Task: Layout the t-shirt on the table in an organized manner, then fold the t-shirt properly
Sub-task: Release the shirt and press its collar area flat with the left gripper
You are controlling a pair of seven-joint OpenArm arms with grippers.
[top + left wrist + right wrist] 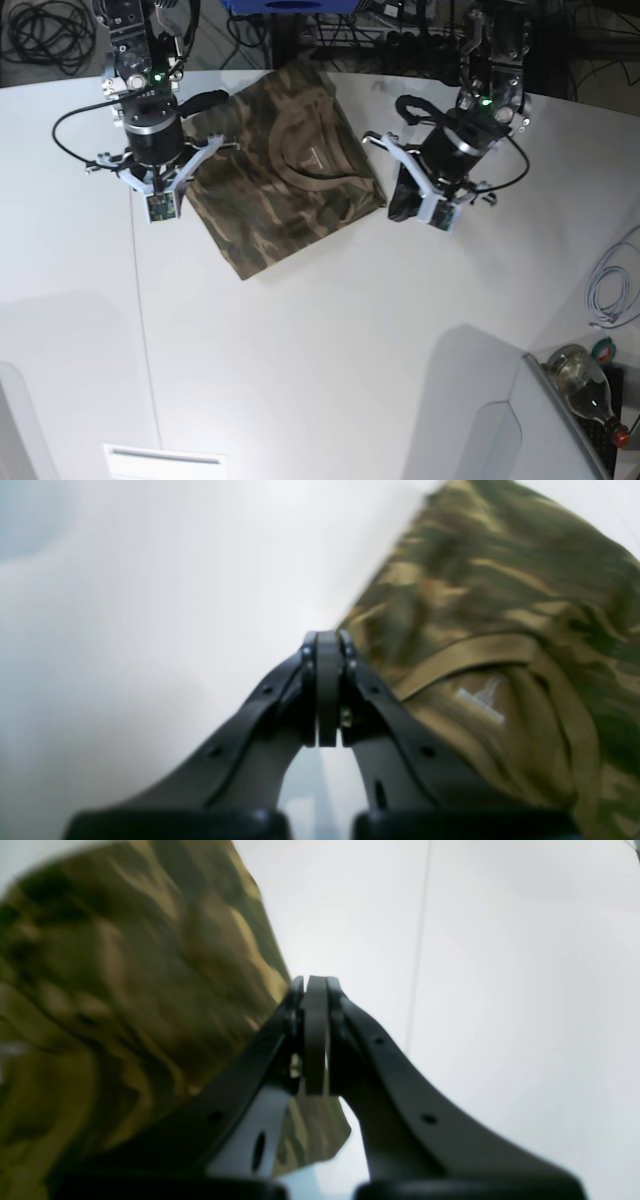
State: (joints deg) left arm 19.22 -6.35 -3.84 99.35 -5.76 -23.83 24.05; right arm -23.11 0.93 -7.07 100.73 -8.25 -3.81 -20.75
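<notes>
The t-shirt [285, 165] lies folded into a compact, roughly square packet on the far part of the white table [320, 340], between the two arms. Its tan collar [305, 160] faces up. The packet sits a bit turned, one corner pointing toward the near side.

The left gripper [327, 640] hovers just beside the shirt's edge, and its jaws are pressed together with nothing between them. The right gripper [315, 985] is at the opposite edge of the shirt. Its jaws are also closed and empty. A thin dark seam [417, 965] runs across the table near it.
</notes>
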